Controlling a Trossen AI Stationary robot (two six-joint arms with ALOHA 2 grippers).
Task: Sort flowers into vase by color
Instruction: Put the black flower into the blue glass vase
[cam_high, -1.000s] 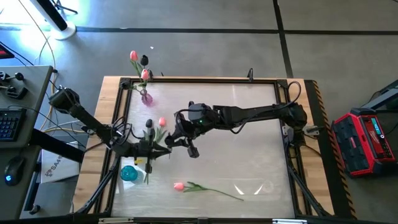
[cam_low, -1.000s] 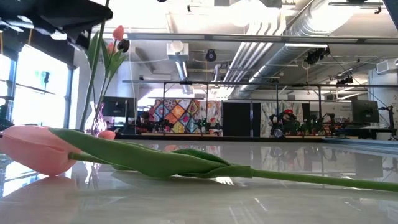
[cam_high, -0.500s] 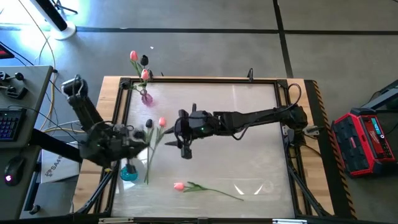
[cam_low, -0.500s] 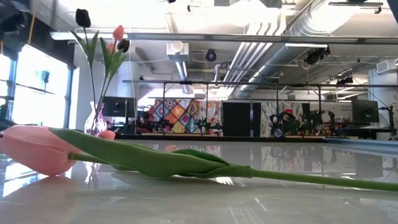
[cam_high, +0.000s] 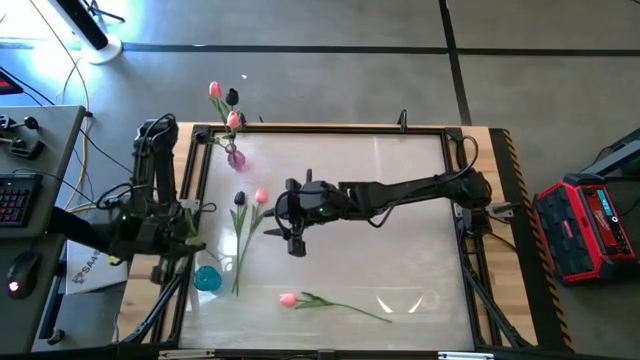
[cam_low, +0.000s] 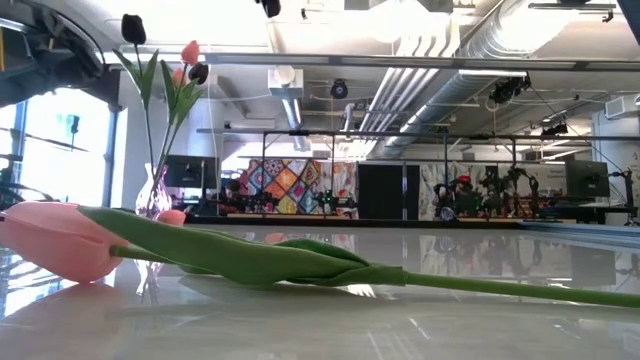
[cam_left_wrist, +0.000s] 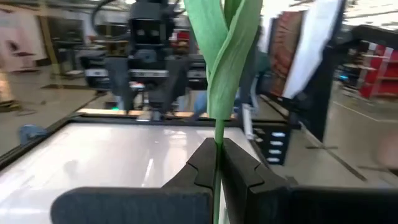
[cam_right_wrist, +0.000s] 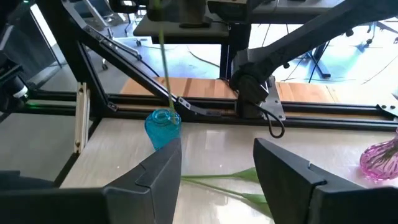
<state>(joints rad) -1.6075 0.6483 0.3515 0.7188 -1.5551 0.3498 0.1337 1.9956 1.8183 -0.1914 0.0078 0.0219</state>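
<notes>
We saw the left gripper (cam_left_wrist: 217, 163) at the left edge of the table (cam_high: 400, 230), clamped tight on the thin green stem of a dark tulip (cam_low: 133, 29), which it held upright above the blue vase (cam_high: 207, 278). The right gripper (cam_high: 295, 243) hung over the middle of the table with its fingers (cam_right_wrist: 149, 180) half apart and holding nothing. One pink tulip (cam_high: 288, 298) lay flat near the front edge, and the pink vase (cam_high: 236, 156) stood at the far left corner with flowers in it.
</notes>
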